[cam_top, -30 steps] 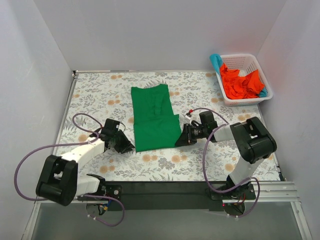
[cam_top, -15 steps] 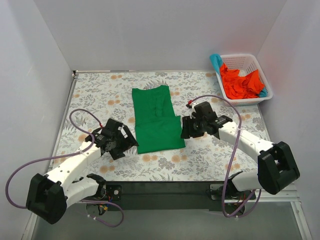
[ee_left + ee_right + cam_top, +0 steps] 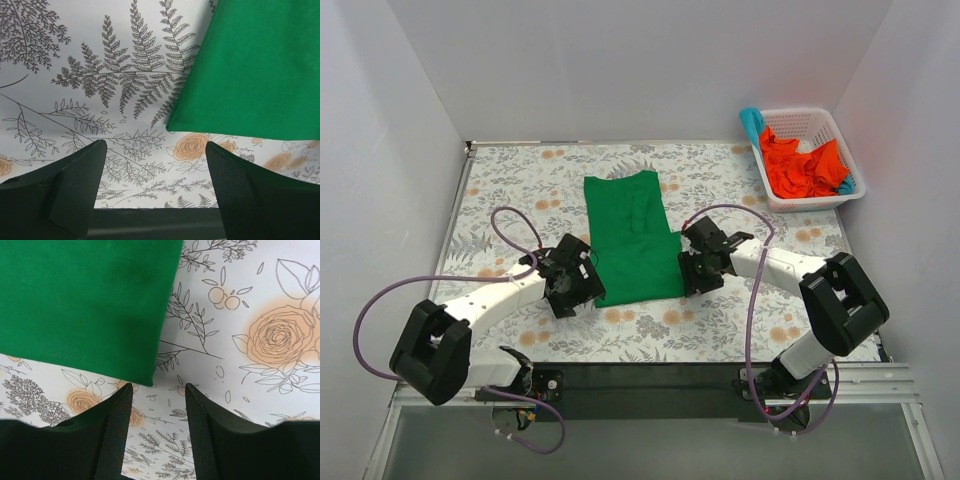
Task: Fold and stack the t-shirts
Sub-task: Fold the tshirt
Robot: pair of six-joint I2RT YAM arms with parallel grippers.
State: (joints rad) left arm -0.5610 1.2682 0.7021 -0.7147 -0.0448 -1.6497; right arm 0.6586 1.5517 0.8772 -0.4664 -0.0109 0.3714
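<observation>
The green t-shirt (image 3: 632,235) lies flat as a long folded strip in the middle of the table (image 3: 510,190), collar end toward the far wall and hem edge toward the arms. Its left long edge runs straight; the right edge steps outward partway down. The left gripper (image 3: 578,288) sits low just off the near left corner of the hem. In the left wrist view its fingers (image 3: 65,185) are spread wide with only printed tabletop between them, and the cloth's corner lies just ahead, right of centre, untouched. The right gripper (image 3: 692,270) sits just off the near right corner. Its wrist view shows a narrower gap between the parted fingers, nothing held, and the cloth's corner just ahead of the left fingertip. Bare floral table flanks the shirt on both sides, widest on the right, and a bare band runs between the hem and the arm bases. The white basket (image 3: 815,203) stands at the far right corner, well apart from the shirt. It holds crumpled orange-red t-shirts (image 3: 798,165), with a teal-blue t-shirt (image 3: 752,122) hanging over its far left rim.
</observation>
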